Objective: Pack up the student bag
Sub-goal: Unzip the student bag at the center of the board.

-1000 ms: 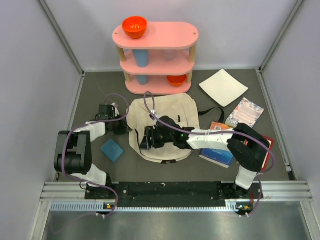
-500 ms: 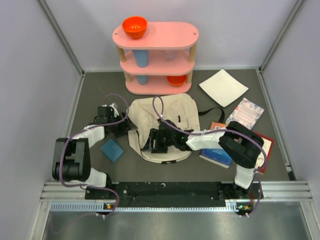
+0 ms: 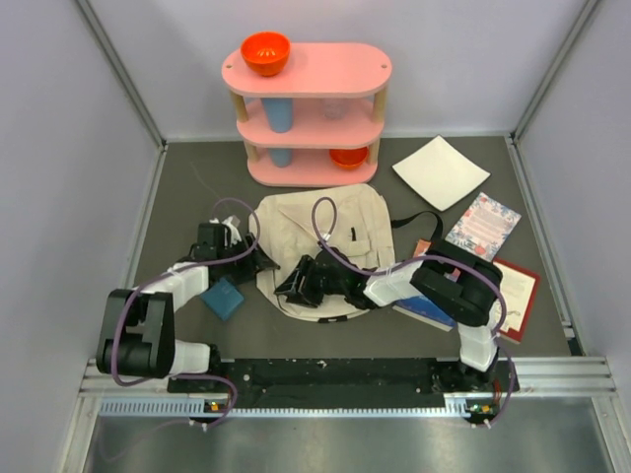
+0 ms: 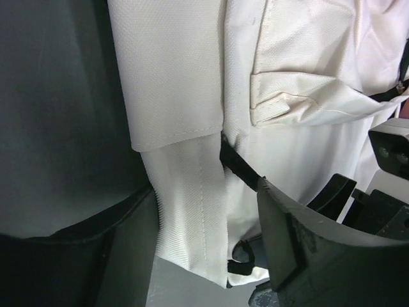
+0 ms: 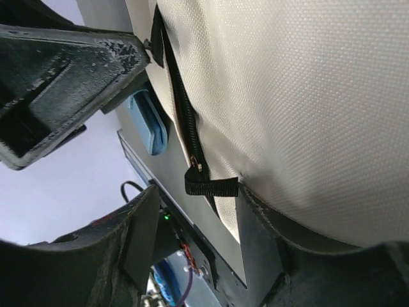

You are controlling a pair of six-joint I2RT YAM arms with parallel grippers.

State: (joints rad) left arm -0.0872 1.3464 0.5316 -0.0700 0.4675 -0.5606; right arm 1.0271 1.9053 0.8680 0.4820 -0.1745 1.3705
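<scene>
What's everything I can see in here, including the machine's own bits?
student bag: one, cream, middle of the table
shelf: one, pink, three tiers, at the back
bowls: two, orange, top and bottom tiers
cups: two, blue, middle and bottom tiers
square sheet: one, white, back right
books: at least three, floral, red-edged, blue, right side
flat block: one, blue, left of the bag
left gripper: one, black, open, bag's left edge
right gripper: one, black, open, at the bag's zipper

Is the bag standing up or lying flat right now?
Lying flat: from above, the student bag is spread across the table, not upright.
</scene>
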